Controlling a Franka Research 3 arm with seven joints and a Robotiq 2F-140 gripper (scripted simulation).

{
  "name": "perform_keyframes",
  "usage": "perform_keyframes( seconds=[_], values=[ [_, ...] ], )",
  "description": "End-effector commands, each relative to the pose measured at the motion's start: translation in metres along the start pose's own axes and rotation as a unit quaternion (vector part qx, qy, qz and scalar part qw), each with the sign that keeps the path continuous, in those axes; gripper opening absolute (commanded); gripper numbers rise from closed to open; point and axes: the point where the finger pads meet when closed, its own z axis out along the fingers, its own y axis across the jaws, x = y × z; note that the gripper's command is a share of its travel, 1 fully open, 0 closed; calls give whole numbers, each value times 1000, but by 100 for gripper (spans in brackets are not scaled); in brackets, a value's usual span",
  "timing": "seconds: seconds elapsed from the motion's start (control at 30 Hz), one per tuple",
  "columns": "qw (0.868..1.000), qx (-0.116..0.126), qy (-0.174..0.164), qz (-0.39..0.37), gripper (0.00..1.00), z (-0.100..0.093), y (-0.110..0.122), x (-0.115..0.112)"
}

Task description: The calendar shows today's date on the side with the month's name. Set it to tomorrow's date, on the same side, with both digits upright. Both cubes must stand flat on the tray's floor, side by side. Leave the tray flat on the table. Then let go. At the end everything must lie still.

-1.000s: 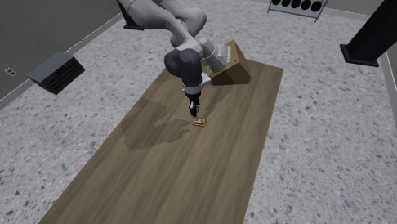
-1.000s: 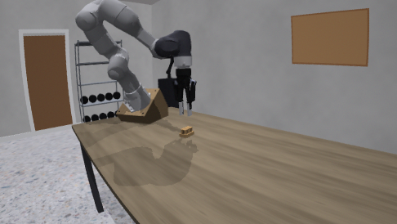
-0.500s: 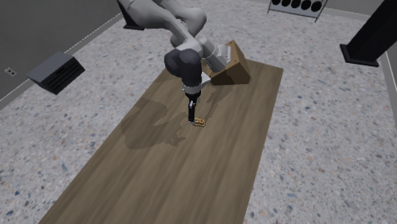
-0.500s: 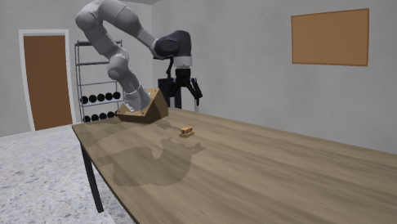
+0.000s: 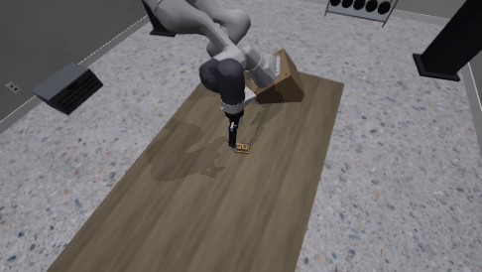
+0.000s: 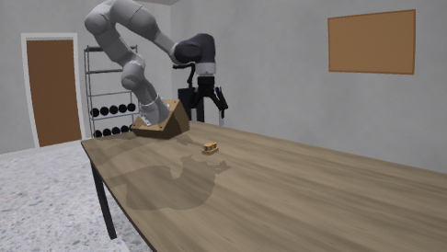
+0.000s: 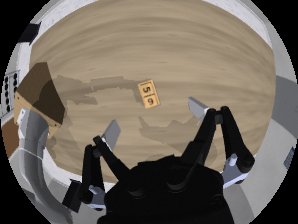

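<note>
A Robotiq gripper (image 5: 232, 147) (image 6: 207, 112) (image 7: 153, 115), its fingers spread wide and holding nothing, hangs above a wooden table (image 5: 213, 213) (image 6: 294, 184) (image 7: 200, 60), where a small tray calendar (image 5: 241, 148) (image 6: 210, 148) (image 7: 149, 94) bearing two digit cubes sits near the arm's shadow.

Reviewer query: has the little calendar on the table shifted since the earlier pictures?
No visible shift: in the exterior view, the calendar sits at the same spot relative to the wooden base block.
</note>
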Motion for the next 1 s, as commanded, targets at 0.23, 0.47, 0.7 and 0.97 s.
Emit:
perform_keyframes(
  seconds=[0.23,0.47,0.7,0.97],
  values=[
    [1000,0,0,-2,100,-28,1,0],
    [1000,0,0,-2,100,-45,1,0],
    [1000,0,0,-2,100,-55,1,0],
    [1000,0,0,-2,100,-56,1,0]
  ],
)
